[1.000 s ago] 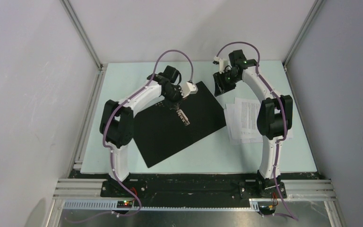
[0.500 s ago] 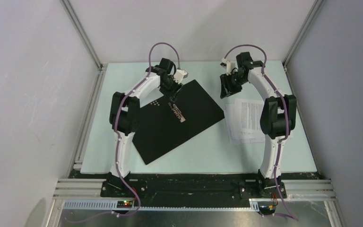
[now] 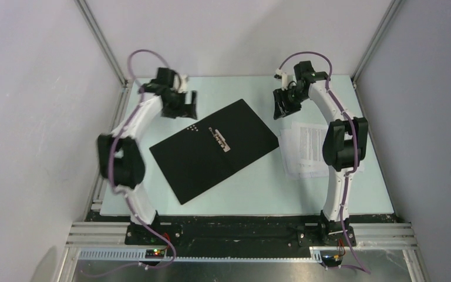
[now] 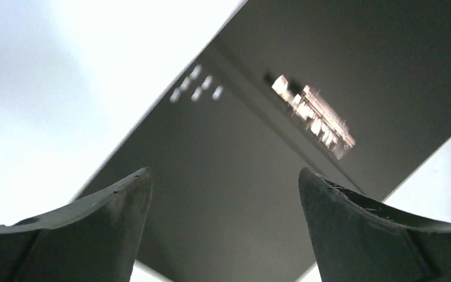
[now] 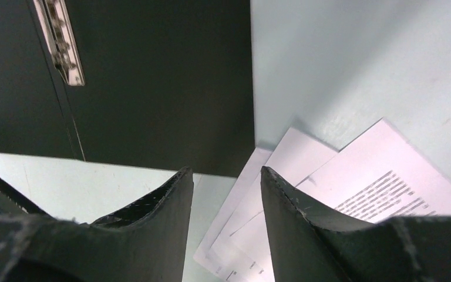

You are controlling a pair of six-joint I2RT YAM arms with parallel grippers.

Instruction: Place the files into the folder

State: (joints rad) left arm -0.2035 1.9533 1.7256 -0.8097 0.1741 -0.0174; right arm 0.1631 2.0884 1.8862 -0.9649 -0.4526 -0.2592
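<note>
- Your likeliest trouble is the files [image 3: 306, 147], a few white paper sheets printed with small black text. They lie fanned and flat on the pale green desk [image 3: 258, 188], so a pinch from above may lift only the top sheet, or skid the stack and spread it further (thin paper gives the fingers little edge to catch).
- A corner grip could crease or curl the sheets. A limp sheet carried across may also snag on the metal clip [image 3: 220, 140] at the hinge instead of lying flat.
- The folder [image 3: 211, 155], a flat rectangular one lying open with its black inside facing up, sits askew at mid-desk. Dragging paper across it could shove it aside, since nothing is pinning it down.
- Your right end effector [image 5: 226, 171] hangs with its jaws partly apart and nothing between them, over the desk just beside the folder's right corner. The nearest corner of the files lies just below and to the right in the wrist view, near but not touched.
- Your left end effector [image 3: 187, 108] is spread wide and empty, off the folder's far left edge and over the desk (its wrist view looks back across the black cover to the clip). It is well apart from the files, with the whole folder between.
</note>
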